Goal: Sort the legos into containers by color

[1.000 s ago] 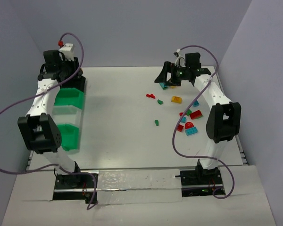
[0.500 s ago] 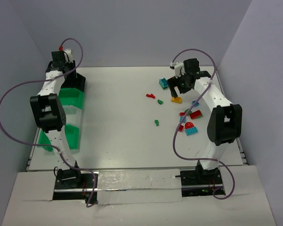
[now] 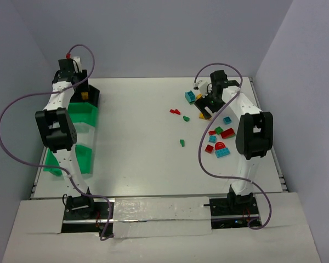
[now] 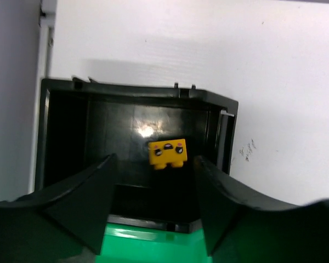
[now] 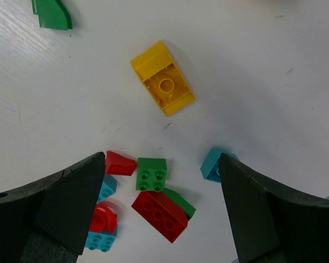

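Note:
My left gripper (image 4: 154, 164) is open and empty above the black bin (image 4: 137, 90), at the far left of the table (image 3: 79, 86). A yellow brick (image 4: 167, 153) is dropping into that bin, just beyond the fingertips. My right gripper (image 5: 162, 159) is open and empty, hovering over the loose legos at the right (image 3: 206, 107). Below it lie a yellow brick (image 5: 163, 79), a green square brick (image 5: 151, 173), a long red brick (image 5: 159, 215), a red slope (image 5: 119, 163), a teal brick (image 5: 213, 164) and a red arch (image 5: 101, 219).
Green bins (image 3: 82, 115) stand in a row nearer than the black bin along the left edge. More bricks lie left of the right gripper: teal (image 3: 191, 97), red (image 3: 175, 112) and green (image 3: 182, 143). Grey walls close in the table's sides.

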Motion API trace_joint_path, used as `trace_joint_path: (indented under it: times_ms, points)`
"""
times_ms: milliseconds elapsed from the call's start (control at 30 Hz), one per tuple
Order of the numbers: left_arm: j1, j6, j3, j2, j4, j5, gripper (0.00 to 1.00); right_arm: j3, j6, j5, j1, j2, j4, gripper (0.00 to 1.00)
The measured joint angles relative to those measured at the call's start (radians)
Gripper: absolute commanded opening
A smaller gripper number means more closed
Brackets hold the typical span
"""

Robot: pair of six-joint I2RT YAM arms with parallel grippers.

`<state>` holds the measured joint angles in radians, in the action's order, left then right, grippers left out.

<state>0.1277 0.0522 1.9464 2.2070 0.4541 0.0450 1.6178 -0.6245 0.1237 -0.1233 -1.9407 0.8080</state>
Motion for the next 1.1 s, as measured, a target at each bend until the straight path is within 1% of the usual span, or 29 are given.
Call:
trace_joint_path:
  times_ms: [67,100,333,500,700,833,1100]
  points:
    - [0.001,0.002,0.016,0.000,0.000,-0.005,0.76,0.023,-0.035,0.005,0.001,-0.017,0.025,0.90]
    - [0.001,0.005,0.023,0.000,-0.001,-0.008,0.77,0.034,-0.052,0.008,0.001,-0.025,0.039,0.90]
    - [0.001,0.012,0.062,-0.004,0.029,-0.033,0.78,0.108,-0.147,0.028,0.001,-0.080,0.099,0.88]
    - [0.001,0.008,0.058,-0.033,0.053,-0.070,0.78,0.158,-0.189,0.043,0.001,-0.122,0.146,0.87]
    - [0.001,0.003,0.048,-0.102,0.077,-0.156,0.84,0.188,-0.233,0.054,0.001,-0.161,0.164,0.88]
    - [0.001,0.003,0.015,-0.161,0.082,-0.237,0.86,0.240,-0.262,0.067,0.001,-0.210,0.177,0.87]
    - [-0.006,-0.002,-0.044,-0.228,0.084,-0.326,0.86,0.274,-0.317,0.084,-0.003,-0.273,0.182,0.79]
